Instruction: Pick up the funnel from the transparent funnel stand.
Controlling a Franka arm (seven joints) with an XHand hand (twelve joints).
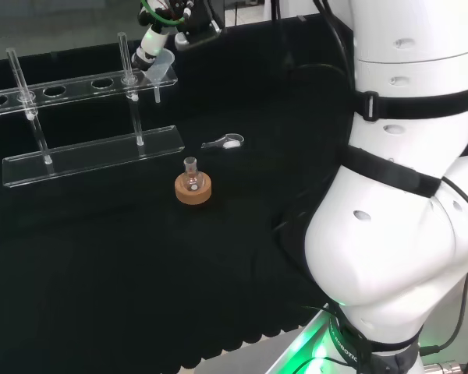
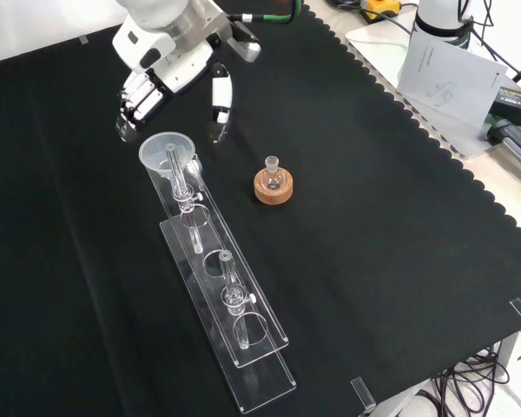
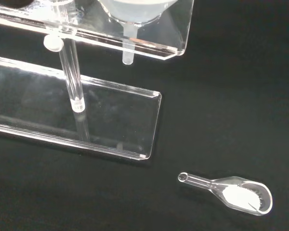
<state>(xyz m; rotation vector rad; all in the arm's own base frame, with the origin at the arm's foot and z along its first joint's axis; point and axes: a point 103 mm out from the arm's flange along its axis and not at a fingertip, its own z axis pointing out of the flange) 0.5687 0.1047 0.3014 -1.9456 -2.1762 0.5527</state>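
1. Front view, leftmost: the hand [image 2: 161, 74] hangs at the top left above the cloth, its fingers [image 2: 137, 97] bent loosely downward and its thumb [image 2: 219, 97] set apart to the right, holding nothing.
2. Just below the hand, the funnel [image 2: 166, 153] sits in the end hole of the transparent funnel stand [image 2: 243, 352], its wide mouth upward; the fingertips are near its rim but apart from it.
3. The stand runs from there down and to the right, with two clear glass tubes standing through holes in its top shelf.
4. To the right of the funnel, a small flask [image 2: 272, 174] stands upright in a cork ring [image 2: 273, 190].
5. Wrist view: the funnel's stem [image 3: 128, 48] pokes down through the shelf, and a clear scoop [image 3: 233, 193] holding white powder lies on the black cloth [image 3: 241, 96] beside the stand.
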